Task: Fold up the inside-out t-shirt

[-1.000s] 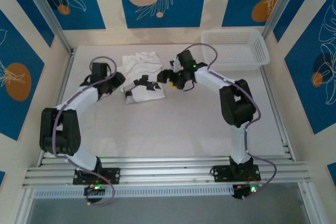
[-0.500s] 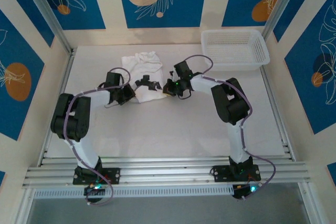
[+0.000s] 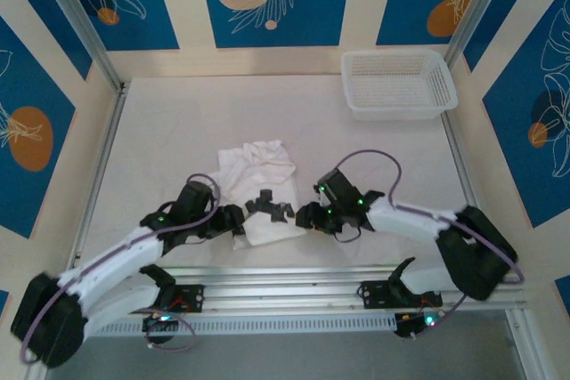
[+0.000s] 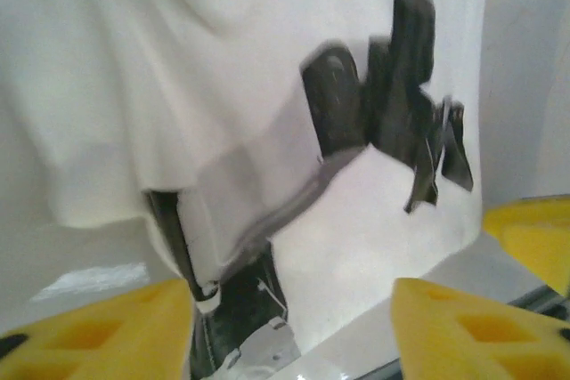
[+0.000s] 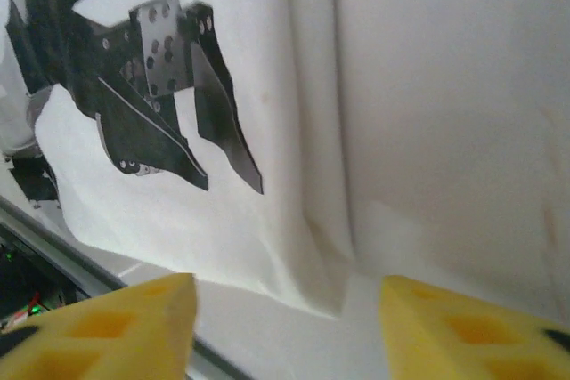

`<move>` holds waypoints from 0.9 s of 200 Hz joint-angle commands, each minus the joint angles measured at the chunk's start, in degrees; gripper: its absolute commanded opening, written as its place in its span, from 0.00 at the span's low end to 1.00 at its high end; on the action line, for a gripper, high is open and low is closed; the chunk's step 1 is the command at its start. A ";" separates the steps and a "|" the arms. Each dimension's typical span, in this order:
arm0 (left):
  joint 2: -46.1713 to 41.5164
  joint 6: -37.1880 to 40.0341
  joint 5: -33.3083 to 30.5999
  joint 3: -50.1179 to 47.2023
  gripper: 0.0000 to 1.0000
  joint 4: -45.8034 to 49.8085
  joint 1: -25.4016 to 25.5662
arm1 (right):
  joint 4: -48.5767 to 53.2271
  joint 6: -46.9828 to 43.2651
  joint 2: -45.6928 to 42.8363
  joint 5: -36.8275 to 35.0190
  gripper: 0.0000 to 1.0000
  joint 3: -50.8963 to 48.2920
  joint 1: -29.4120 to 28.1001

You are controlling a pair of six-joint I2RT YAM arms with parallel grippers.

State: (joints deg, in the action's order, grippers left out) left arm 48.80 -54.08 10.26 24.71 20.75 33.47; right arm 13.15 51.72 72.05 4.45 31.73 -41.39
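The left pincer (image 3: 233, 220) and right pincer (image 3: 307, 216) are spread wide, with yellow foam pads (image 4: 463, 331) parted and nothing gripped. The inside-out t-shirt (image 3: 258, 171), soft wrinkled white cloth, is bunched between them near the surface's (image 3: 383, 157) front edge.

Bright, even overhead light | soft shadows in t-shirt (image 3: 254, 166) folds | wrist views motion-blurred (foreground defocused)

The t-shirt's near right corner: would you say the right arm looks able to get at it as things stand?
Probably yes. The right gripper is open, and the corner of the t-shirt lies just ahead, in line with the gap between its fingers, with nothing in between.
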 commanded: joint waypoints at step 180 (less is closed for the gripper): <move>30.04 10.05 -3.14 16.96 0.39 -8.03 -11.38 | -0.89 0.65 33.07 -0.14 0.17 32.83 6.65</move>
State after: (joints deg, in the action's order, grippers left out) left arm 78.56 -44.73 5.15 42.06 15.46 22.35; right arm 11.31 52.14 104.51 3.16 62.46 -35.11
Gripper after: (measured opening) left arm 0.441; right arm 0.233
